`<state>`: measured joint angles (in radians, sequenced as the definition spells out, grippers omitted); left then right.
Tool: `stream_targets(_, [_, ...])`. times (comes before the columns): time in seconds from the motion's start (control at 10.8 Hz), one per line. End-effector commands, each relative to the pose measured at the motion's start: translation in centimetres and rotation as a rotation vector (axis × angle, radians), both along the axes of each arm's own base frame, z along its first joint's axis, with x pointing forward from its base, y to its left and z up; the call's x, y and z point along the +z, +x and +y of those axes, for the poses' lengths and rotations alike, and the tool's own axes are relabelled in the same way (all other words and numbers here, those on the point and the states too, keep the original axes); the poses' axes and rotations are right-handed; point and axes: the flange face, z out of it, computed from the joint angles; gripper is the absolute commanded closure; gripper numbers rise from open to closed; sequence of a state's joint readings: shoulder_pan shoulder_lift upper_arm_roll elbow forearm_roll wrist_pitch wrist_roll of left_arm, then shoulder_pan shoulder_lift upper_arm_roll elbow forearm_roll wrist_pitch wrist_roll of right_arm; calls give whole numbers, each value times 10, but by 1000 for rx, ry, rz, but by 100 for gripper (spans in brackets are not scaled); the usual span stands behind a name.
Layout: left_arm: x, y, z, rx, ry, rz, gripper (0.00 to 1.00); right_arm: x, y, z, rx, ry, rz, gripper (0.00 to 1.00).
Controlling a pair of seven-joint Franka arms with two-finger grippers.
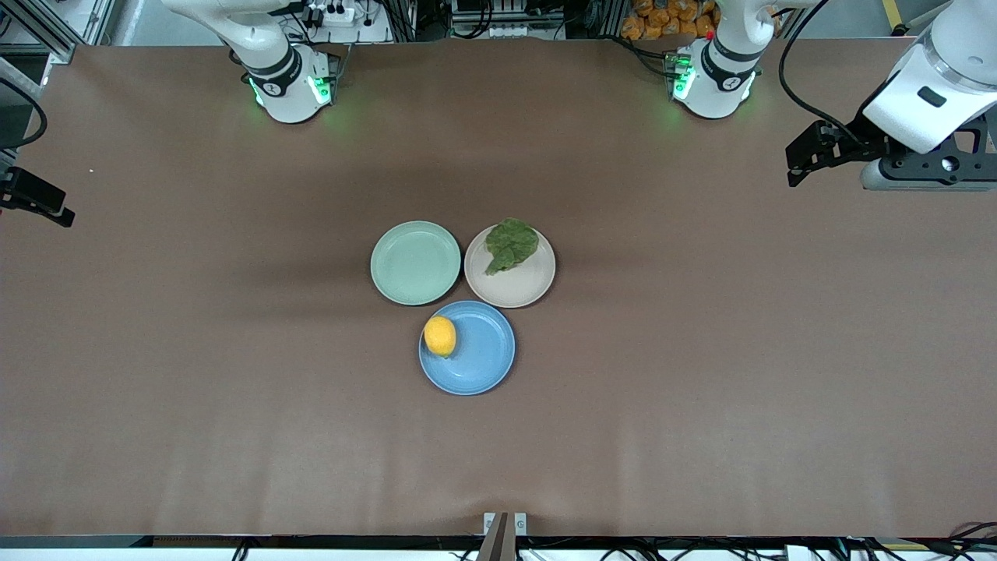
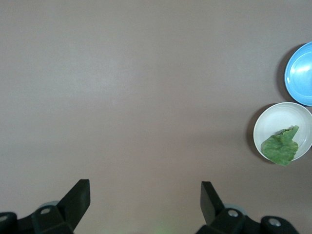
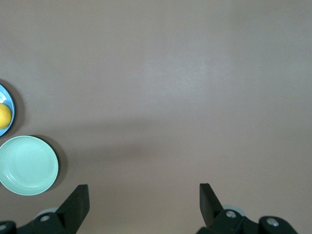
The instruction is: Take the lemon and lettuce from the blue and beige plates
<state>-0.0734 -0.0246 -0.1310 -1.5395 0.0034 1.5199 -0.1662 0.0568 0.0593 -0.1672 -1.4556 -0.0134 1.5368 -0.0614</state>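
Lying nearest the front camera, the blue plate (image 1: 467, 347) carries the lemon (image 1: 440, 336) against its rim on the side toward the right arm's end of the desk (image 1: 195, 389). Wide bare brown surface runs from that plate to the desk's near edge. Just farther from the camera sit two more plates, all three rims touching or nearly so: the beige plate (image 1: 510, 266) toward the left arm's end, and a mint-green plate (image 1: 415, 262) beside it. The lettuce (image 1: 510, 245) rests on the beige plate's farther half, its stem pointing in toward the plate's middle. Broad open desk stretches away on both flanks of the cluster and on toward the arm bases.

The left pincer (image 1: 802, 160) hangs high over the left arm's end of the desk, well apart from the plates; in the left wrist view its fingers (image 2: 78, 195) stand wide apart with nothing between them. The right pincer (image 1: 39, 204) waits at the other end, over the desk's edge, and its fingers (image 3: 78, 200) are likewise spread and unloaded.
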Motion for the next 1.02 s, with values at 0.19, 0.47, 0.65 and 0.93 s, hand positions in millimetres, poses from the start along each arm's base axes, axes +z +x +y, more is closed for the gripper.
stream_targets(0.19, [-1,7,0,2,-15,3,0,2,-4,4,-3,5,1,0])
stream_targets(0.47, [-23,18,-7,-8,-17,42,0,-2,-3,8,-11,60,5,0])
stream_targets(0.65, [-35,22,-20,-28,-17,63,0,-4,-2,9,-11,61,8,0])
stream_targets(0.93, [-42,17,-53,-72,-15,76,0,-11,1,33,11,62,22,0])
